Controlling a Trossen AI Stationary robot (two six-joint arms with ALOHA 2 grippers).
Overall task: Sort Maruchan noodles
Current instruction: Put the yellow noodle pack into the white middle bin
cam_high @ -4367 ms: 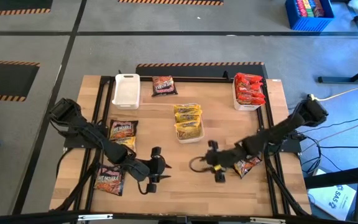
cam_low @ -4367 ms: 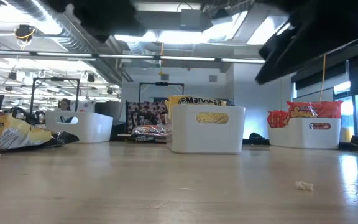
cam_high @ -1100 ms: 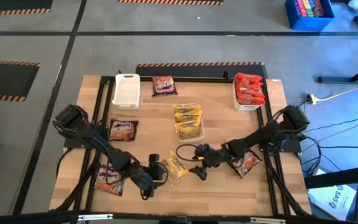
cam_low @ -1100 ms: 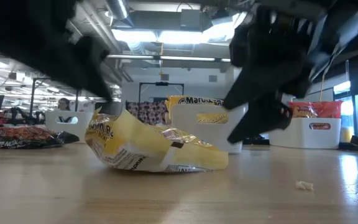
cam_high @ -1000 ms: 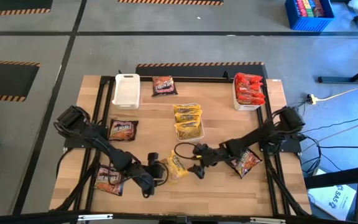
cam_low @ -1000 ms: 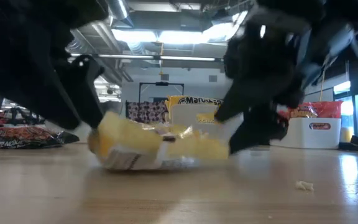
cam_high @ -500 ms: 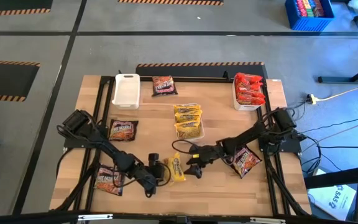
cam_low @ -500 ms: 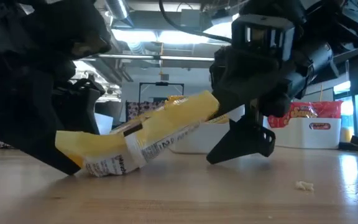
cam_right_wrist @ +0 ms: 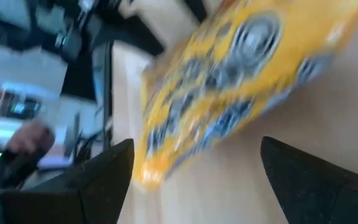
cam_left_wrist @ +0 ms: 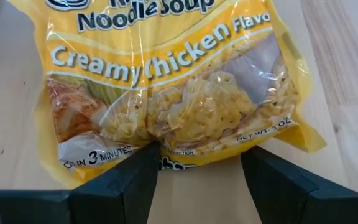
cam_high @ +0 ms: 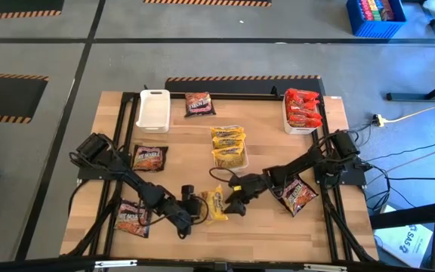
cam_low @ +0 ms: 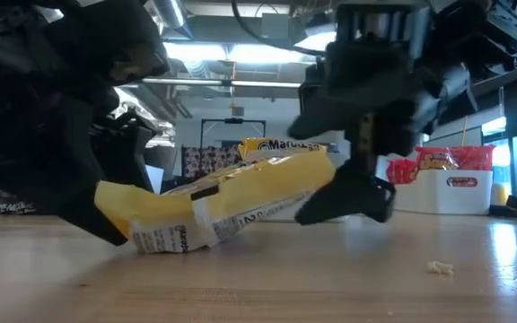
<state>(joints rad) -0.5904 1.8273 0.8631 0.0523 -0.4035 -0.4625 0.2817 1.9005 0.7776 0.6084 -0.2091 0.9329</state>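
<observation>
- Wooden bench [cam_high: 270, 234] with a black frame, seen from above, carrying trays, packets and both arms.
- Left arm reaching in from the bench's left edge; left gripper [cam_high: 195, 208] low near the front middle, fingers [cam_left_wrist: 120, 186] spread apart and straddling the near edge of a yellow packet [cam_high: 215, 204], not clamped on it.
- Right arm reaching in from the right edge; right gripper [cam_high: 232, 202] just beside the same packet on its other side, fingers [cam_right_wrist: 104, 171] wide apart, nothing held between them.
- White tray [cam_high: 229, 162] at the middle, stacked with yellow Maruchan noodles [cam_high: 228, 140].
- White tray [cam_high: 299, 127] at the far right corner, filled with red packets [cam_high: 302, 106].
- White tray [cam_high: 153, 110] at the far left, no packets showing inside.
- Yellow packet between the two grippers: tilted in the low view [cam_low: 227, 208], one end on the bench by the left gripper, the other end raised toward the right gripper; label reading "Creamy Chicken Flavor" in the left wrist view [cam_left_wrist: 166, 87].
- Dark packets loose on the bench: one [cam_high: 198, 103] just beside the far-left tray, one [cam_high: 149, 158] on the left side, one [cam_high: 133, 217] near the front left corner, one [cam_high: 299, 194] on the right, partly under the right arm.
- Small pale crumb [cam_low: 438, 266] on the bench surface in the low view.
</observation>
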